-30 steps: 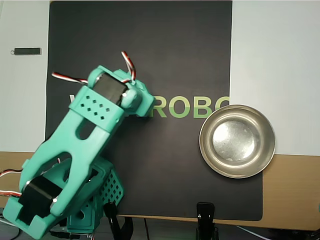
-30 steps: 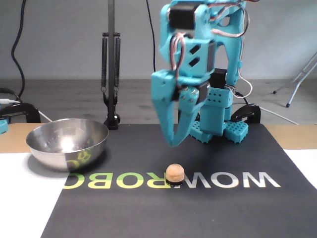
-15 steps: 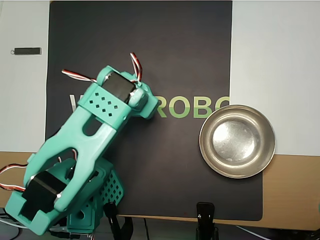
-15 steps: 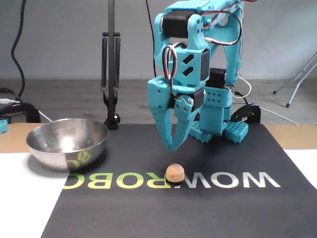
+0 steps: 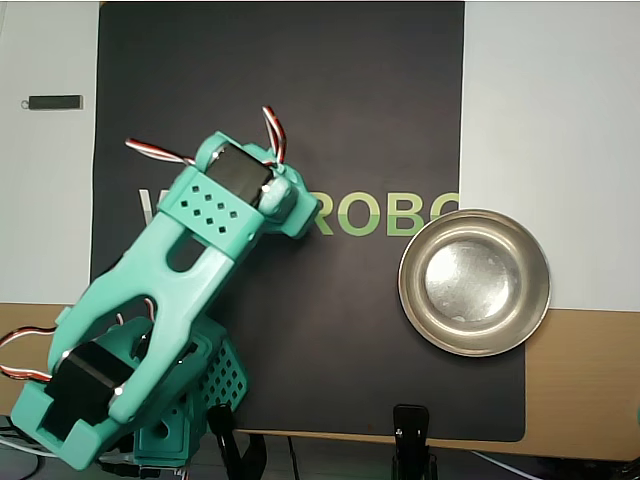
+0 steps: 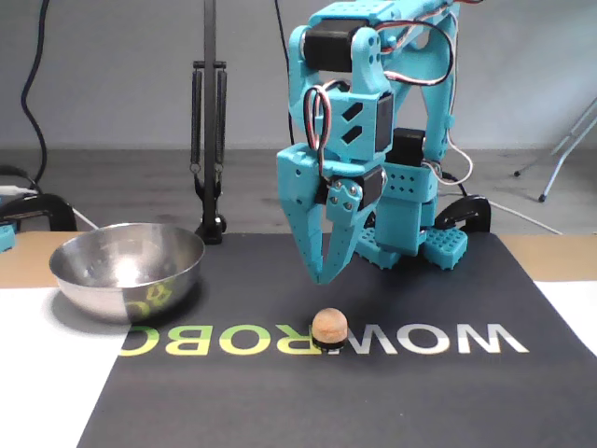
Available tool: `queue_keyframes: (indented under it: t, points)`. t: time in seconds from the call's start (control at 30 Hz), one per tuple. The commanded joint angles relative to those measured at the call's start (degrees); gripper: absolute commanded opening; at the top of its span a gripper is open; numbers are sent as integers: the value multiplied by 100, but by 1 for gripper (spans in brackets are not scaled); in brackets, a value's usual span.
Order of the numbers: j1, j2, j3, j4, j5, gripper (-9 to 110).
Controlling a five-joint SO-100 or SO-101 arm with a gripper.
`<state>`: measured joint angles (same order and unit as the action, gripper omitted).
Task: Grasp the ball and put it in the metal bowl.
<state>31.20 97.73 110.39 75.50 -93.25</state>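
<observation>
Both fingers nearly together, end effector empty — above ball

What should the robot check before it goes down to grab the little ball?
1. Ball resting on the mat, free to grab: ok.
2. Gripper hangs above the ball, not touching it: ok.
3. Gripper open wide enough for the ball: not ok; its fingertips look almost together in the fixed view.
4. Gripper lined up front to back: cannot tell; the arm hides the ball in the overhead view.
5. Bowl empty and upright: ok.
</observation>
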Motion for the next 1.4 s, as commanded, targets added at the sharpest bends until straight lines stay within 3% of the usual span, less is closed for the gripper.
queue_keyframes:
  t: [0.0,0.23,1.37]
  points:
    - [-18,26,-26,26,-35,0]
    - [53,26,-26,26,-35,26]
    - [79,9,-9,-264,-9,28]
